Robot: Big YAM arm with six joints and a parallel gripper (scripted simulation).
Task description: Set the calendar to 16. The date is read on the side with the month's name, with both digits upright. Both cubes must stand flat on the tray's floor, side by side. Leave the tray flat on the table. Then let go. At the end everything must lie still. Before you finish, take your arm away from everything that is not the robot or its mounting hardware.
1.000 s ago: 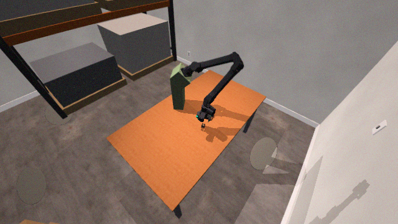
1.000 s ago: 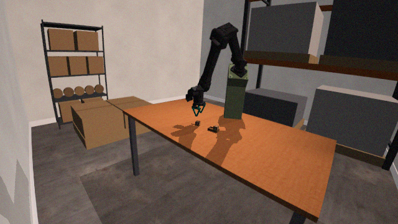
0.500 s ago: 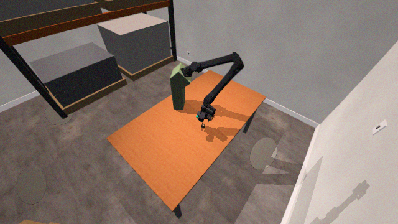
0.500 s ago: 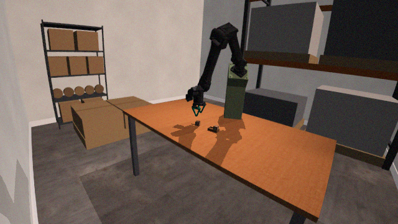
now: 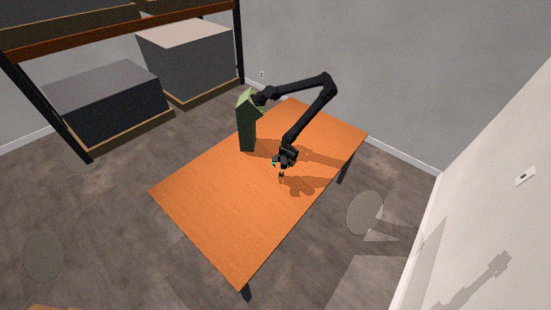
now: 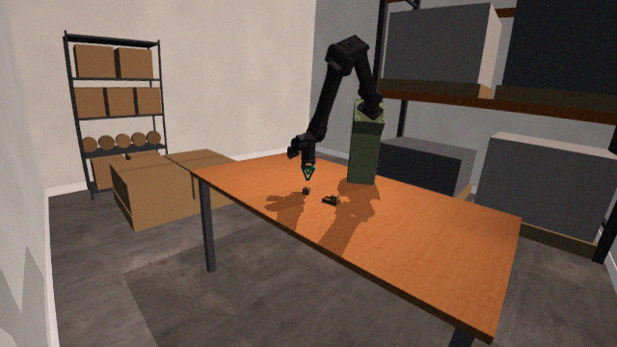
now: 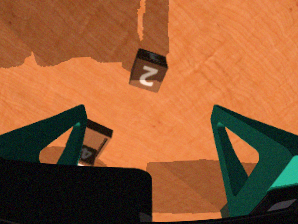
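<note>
Green-tipped tool [image 5: 282,164] [image 6: 308,179] [image 7: 149,111] spread wide | loose cube [image 5: 281,174] [image 6: 307,191] [image 7: 148,70] well inside table [image 5: 207,198] [image 6: 424,231] edges

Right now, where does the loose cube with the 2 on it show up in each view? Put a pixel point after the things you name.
Top: loose cube [image 5: 281,174] [image 6: 307,191] [image 7: 148,71] near mid-picture, just below the gripper [image 5: 283,164] [image 6: 308,179] [image 7: 149,111].
Exterior: at centre, just under the gripper.
Wrist: upper middle, beyond the fingertips.
Shared landmark: the orange table [image 5: 215,207] [image 6: 434,241] [image 7: 240,60].

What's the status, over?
End effector open, holding nothing. Loose cube on table, outside the tray. No obstruction seen between fingers and loose cube.
</note>
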